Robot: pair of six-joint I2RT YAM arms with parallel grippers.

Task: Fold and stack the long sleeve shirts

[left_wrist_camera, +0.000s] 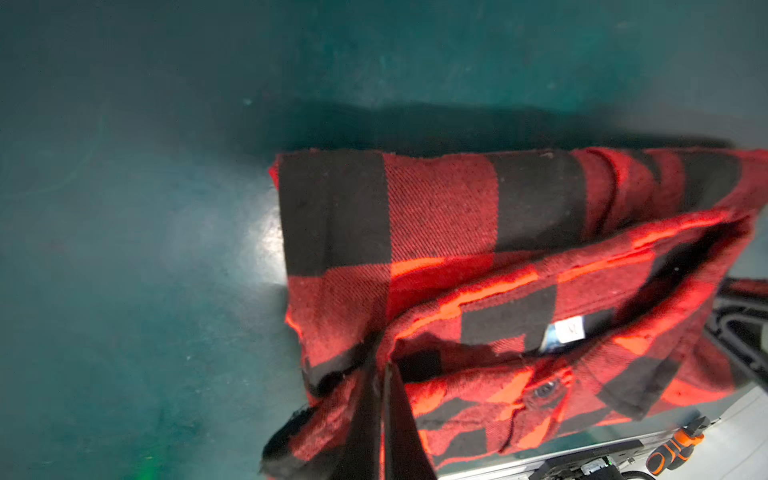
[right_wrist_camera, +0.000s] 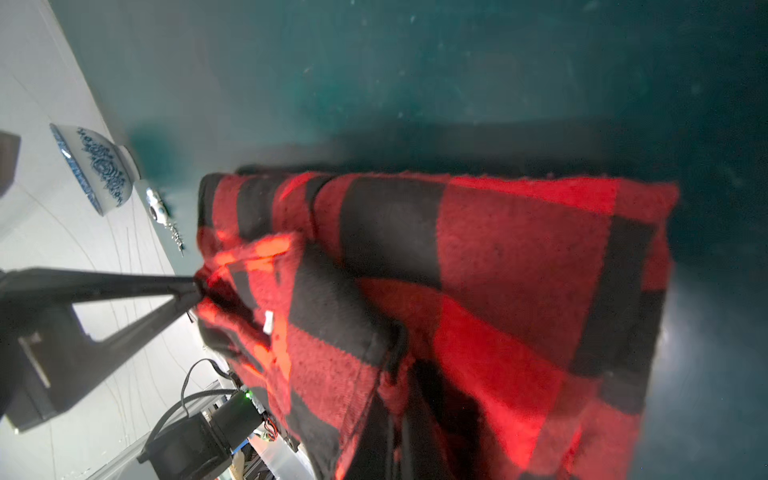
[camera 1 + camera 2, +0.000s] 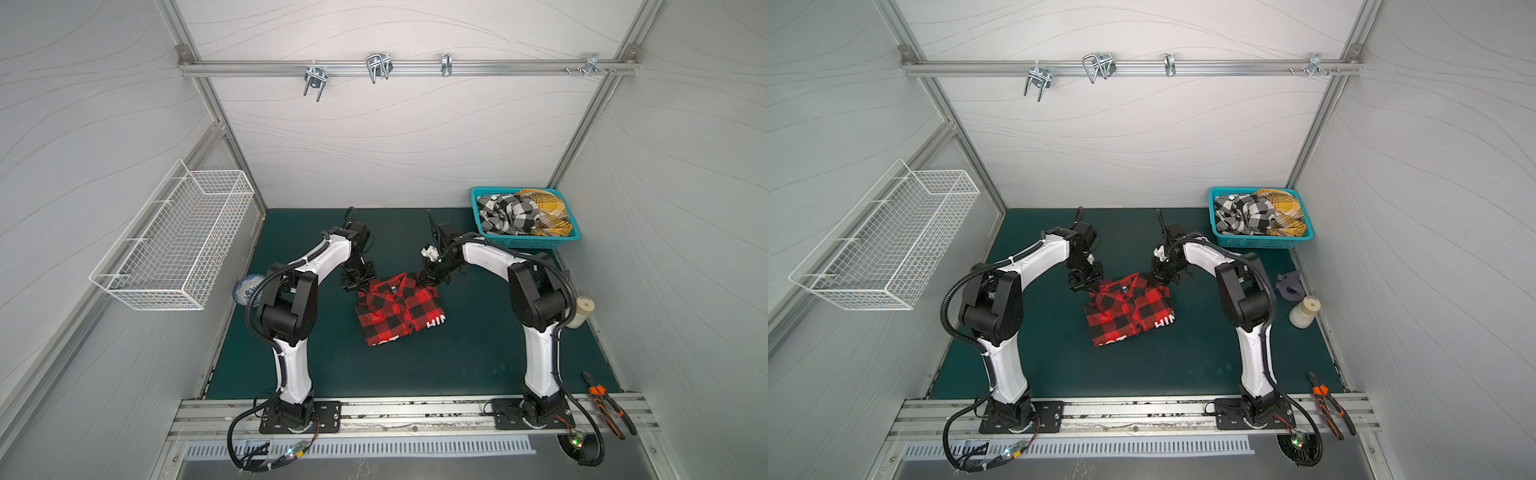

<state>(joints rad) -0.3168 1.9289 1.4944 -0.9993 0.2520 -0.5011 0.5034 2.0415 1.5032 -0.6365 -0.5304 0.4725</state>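
Left gripper (image 1: pixel 382 419) first: its fingers are pressed tight together on a pinch of red-and-black cloth at the collar end of the red shirt (image 1: pixel 457 249), with a button and the neck label just beside the pinch. Over to the right gripper (image 2: pixel 399 419): closed as well, with thick checked cloth bunched around its tips, though that part of its wrist view is dark and blurred. The same wrist view catches the left gripper's fingers (image 2: pixel 178 291) biting the other collar corner.

In both top views the left gripper (image 3: pixel 360 287) sits on the shirt's 11 o'clock corner and the right gripper (image 3: pixel 426 279) on its 1 o'clock corner. The red shirt (image 3: pixel 399 311) lies folded into a rough square at the middle of the green mat (image 3: pixel 478 353), with white letters showing at its 4 and 7 o'clock edges.

Moving outward — at 2 o'clock from the red shirt, in the mat's far corner, a teal basket (image 3: pixel 528 242) holds the black-and-white shirt (image 3: pixel 509 214) and the yellow shirt (image 3: pixel 544 208). Both are crumpled, the yellow one on the 3 o'clock side. At 9 o'clock a blue-and-white bowl (image 3: pixel 243 289) peeks out behind the left arm at the mat's edge. A cream jar (image 3: pixel 583 311) stands at 3 o'clock, and orange-handled pliers (image 3: pixel 609 401) lie at 4 o'clock on the front rail. Out on the left wall hangs a white wire basket (image 3: pixel 174 249).
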